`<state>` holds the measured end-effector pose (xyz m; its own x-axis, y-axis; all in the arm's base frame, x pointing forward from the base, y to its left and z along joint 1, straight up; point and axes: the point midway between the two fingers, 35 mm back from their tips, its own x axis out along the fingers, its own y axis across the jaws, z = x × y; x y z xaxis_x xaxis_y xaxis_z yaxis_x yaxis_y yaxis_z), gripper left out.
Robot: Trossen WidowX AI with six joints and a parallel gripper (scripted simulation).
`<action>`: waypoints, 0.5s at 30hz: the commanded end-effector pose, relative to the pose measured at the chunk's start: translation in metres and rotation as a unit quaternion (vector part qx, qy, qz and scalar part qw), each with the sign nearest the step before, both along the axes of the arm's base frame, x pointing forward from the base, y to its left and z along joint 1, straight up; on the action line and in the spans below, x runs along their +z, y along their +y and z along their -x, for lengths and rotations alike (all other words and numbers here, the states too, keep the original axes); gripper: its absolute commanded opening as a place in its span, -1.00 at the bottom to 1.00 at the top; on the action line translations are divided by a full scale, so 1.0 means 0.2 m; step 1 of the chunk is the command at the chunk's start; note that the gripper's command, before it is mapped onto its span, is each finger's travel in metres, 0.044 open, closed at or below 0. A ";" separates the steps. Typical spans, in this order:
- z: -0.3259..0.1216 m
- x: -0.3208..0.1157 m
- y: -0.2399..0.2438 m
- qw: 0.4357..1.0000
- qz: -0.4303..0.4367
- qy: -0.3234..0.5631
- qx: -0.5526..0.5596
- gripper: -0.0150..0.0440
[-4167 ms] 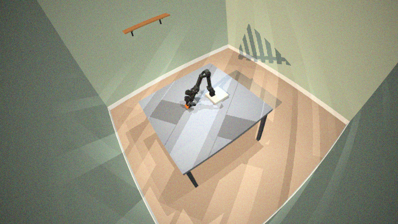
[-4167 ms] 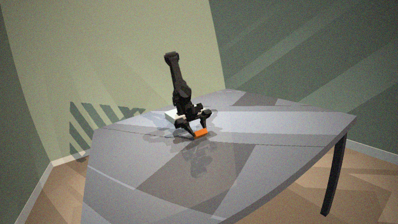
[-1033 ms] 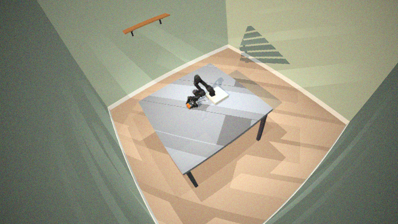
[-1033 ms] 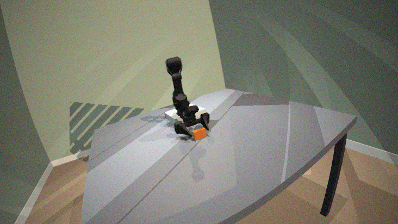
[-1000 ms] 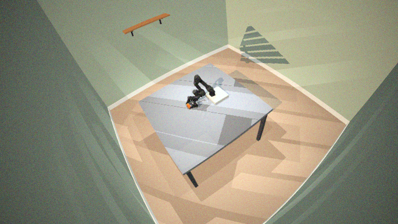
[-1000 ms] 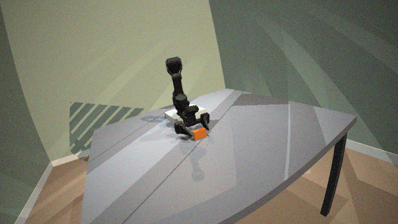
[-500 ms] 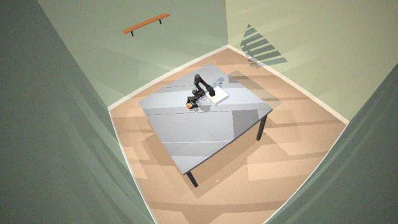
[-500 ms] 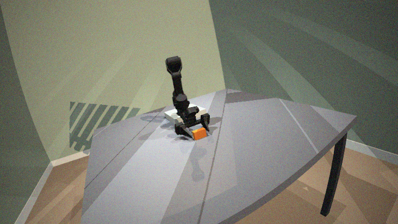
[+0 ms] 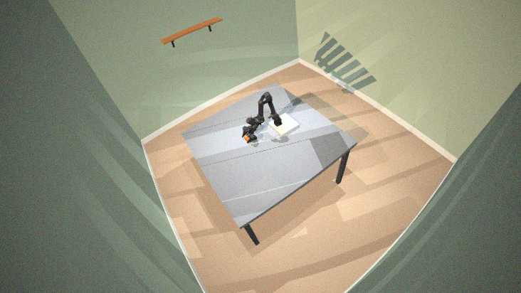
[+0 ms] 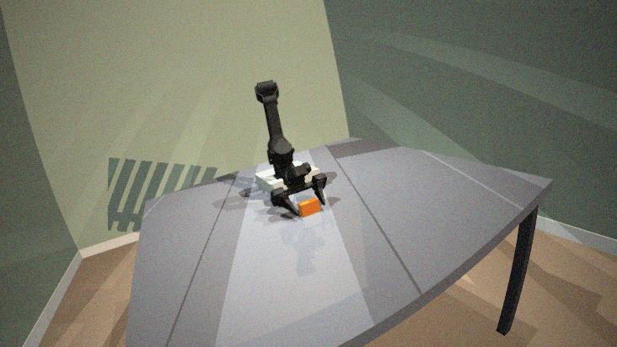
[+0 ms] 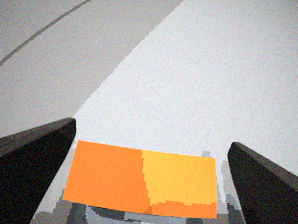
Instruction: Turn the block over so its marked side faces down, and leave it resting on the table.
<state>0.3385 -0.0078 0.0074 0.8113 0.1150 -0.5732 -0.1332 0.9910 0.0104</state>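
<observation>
The orange block [image 9: 246, 138] [image 10: 309, 208] [image 11: 107, 175] rests on the grey table [image 9: 255, 174] [image 10: 431, 206]. In the exterior view it stands on an edge, a plain orange broad face towards that camera. The wrist view shows only a plain orange face, partly in brighter light. No dark mark shows in any view; the marked side is hidden. My gripper [image 10: 310, 209] [image 11: 154, 137] is open and empty, low at the block. One finger is on each side of it, with a gap on both sides in the wrist view.
A white slab [image 9: 288, 126] [image 10: 268, 178] lies under the arm's base. The arm [image 9: 267, 98] [image 10: 272, 120] rises behind the gripper. Thin dark lines and patches of light and shadow cross the table. A wooden shelf [image 9: 191, 30] is on the wall, away from the table.
</observation>
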 end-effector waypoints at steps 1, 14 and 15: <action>0.06 0.29 -0.01 0.996 0.025 0.082 0.002 1.00; 0.19 0.34 0.00 0.989 0.028 0.143 0.005 1.00; 0.19 0.34 0.00 0.989 0.028 0.143 0.005 1.00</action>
<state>0.3188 -0.0070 0.0449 0.6677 0.0988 -0.7378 -0.1347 0.9908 0.0108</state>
